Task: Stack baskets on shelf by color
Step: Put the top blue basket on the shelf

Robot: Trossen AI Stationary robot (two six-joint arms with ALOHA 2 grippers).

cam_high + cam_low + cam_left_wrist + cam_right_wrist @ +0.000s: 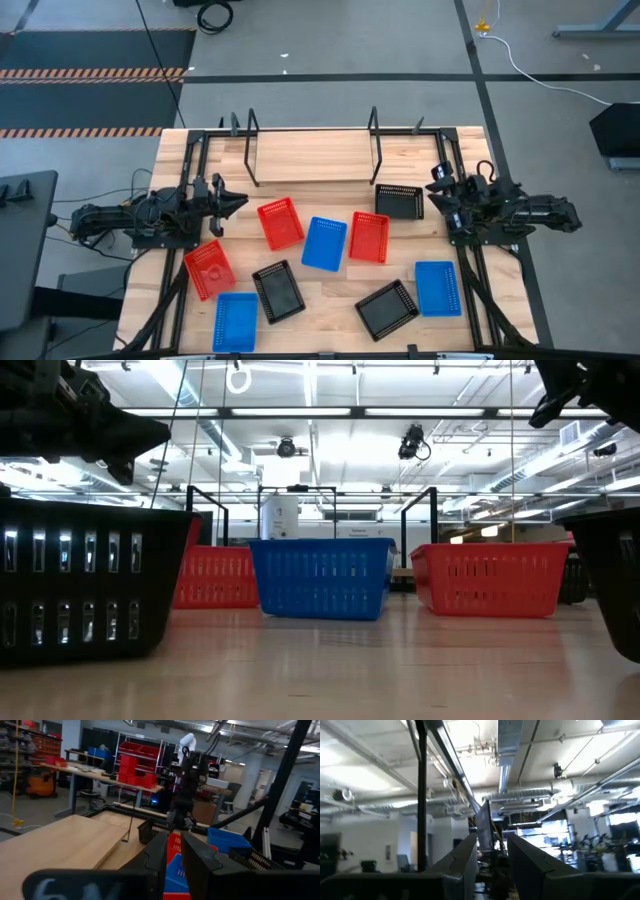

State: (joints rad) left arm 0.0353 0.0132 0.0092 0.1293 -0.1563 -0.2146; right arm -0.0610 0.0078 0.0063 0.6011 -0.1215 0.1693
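Nine baskets [281, 222] lie on the surface [330, 305]: three red, three blue, three black. Left gripper [236, 203] and right gripper [434, 186] jaws slightly apart, holding nothing.

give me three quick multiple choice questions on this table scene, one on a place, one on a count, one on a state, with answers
1. Which basket lies nearest the right claw?
A. a red basket
B. a black basket
C. a blue basket

2. How many baskets are on the table?
A. six
B. nine
C. twelve

3. What does the shelf hold?
A. nothing
B. one red basket
C. a blue stack

Answers:
1 B: the black basket sits just beside that claw.
2 B: three red, three blue and three black show from above.
3 A: its board is bare; all baskets lie loose on the tabletop.
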